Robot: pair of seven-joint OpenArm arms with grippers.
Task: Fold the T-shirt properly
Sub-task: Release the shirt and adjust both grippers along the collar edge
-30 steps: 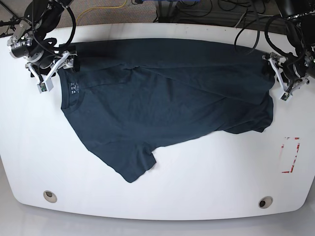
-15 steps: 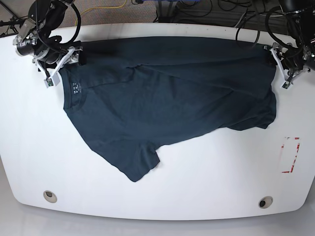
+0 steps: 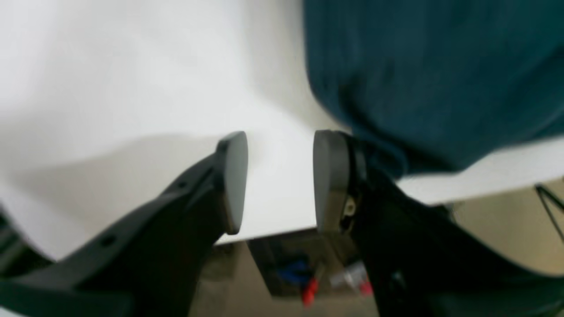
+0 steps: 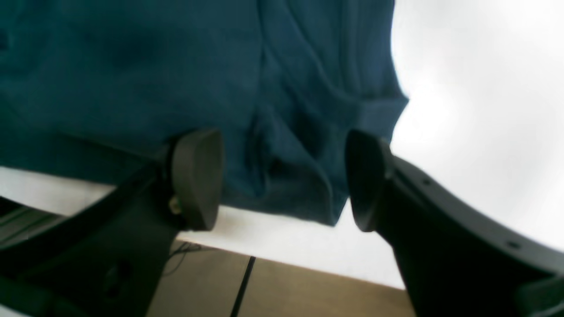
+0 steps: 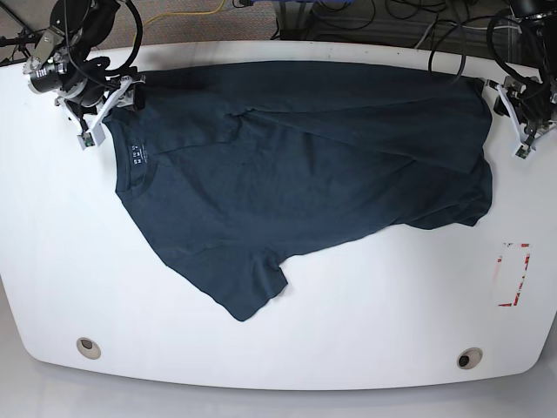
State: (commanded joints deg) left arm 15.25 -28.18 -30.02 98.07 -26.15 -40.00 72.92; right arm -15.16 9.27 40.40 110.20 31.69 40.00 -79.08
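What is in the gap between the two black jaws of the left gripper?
Nothing is held there. In the left wrist view, the left gripper is open, and only bare white table shows in the gap. The T-shirt lies just beside one jaw.

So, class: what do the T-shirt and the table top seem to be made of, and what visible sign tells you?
The T-shirt looks like soft knit fabric, probably cotton, matte dark navy: it lies in wrinkles and folds without shine. The table top looks like a hard, smooth white board, perhaps laminate or painted: it is flat and even, with a faint sheen. The exact material cannot be told.
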